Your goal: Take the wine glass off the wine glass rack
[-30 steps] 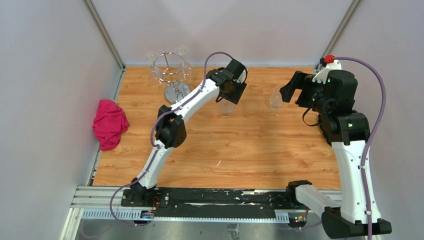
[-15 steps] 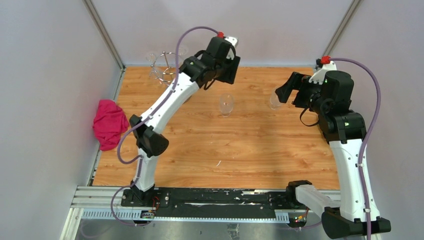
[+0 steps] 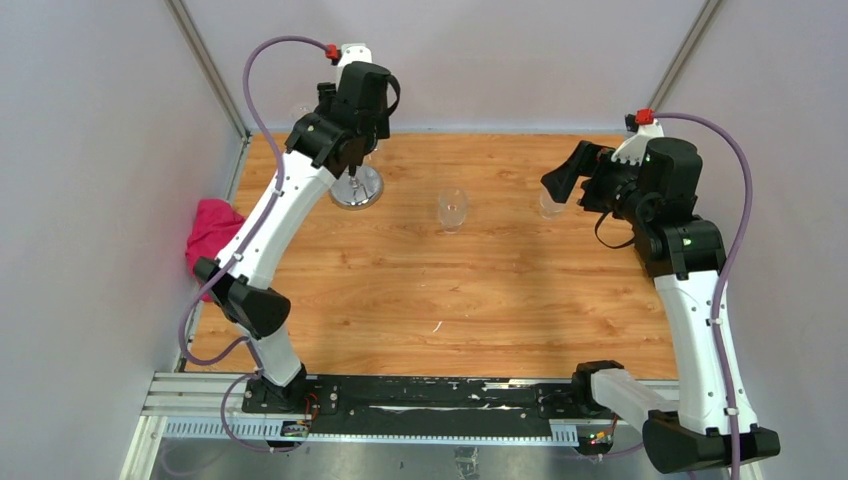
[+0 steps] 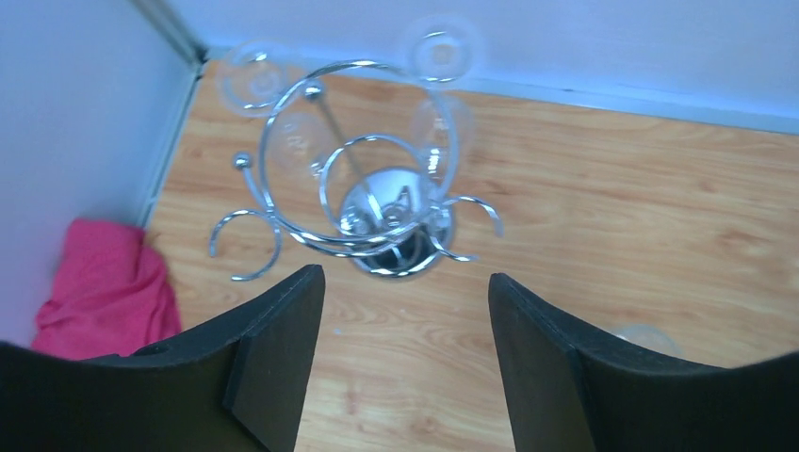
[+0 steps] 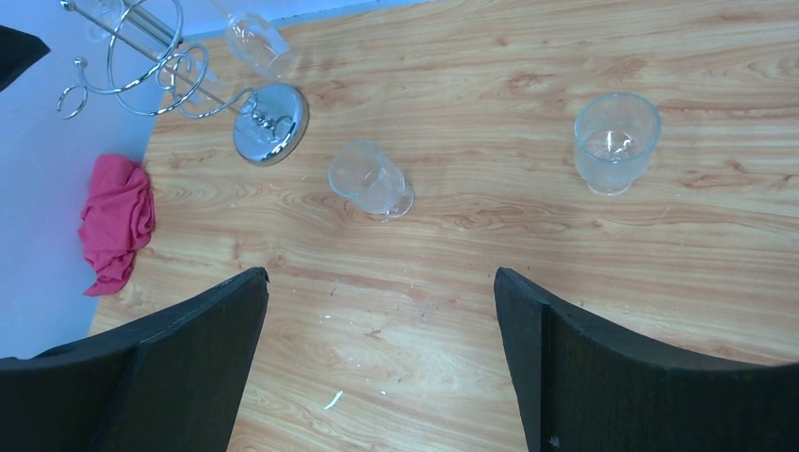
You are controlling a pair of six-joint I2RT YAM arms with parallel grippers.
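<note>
The wine glass rack (image 4: 358, 155) is chrome wire with a round mirrored base (image 4: 400, 240). It stands at the table's far left corner and shows in the top view (image 3: 357, 187) and the right wrist view (image 5: 271, 122). Two clear wine glasses hang upside down on its far side, one on the left (image 4: 297, 141) and one on the right (image 4: 438, 122). My left gripper (image 4: 405, 287) is open and empty, high above the rack's near side. My right gripper (image 5: 382, 282) is open and empty, above the table at the right (image 3: 562, 178).
Two clear glasses stand on the wooden table, one at the middle (image 3: 452, 208) (image 5: 369, 179) and one further right (image 3: 548, 203) (image 5: 615, 141). A pink cloth (image 3: 210, 240) lies at the left edge. Grey walls close the left, back and right sides.
My left arm has swung up and left from the glass at the table's middle to above the rack. My right gripper has shifted slightly left.
</note>
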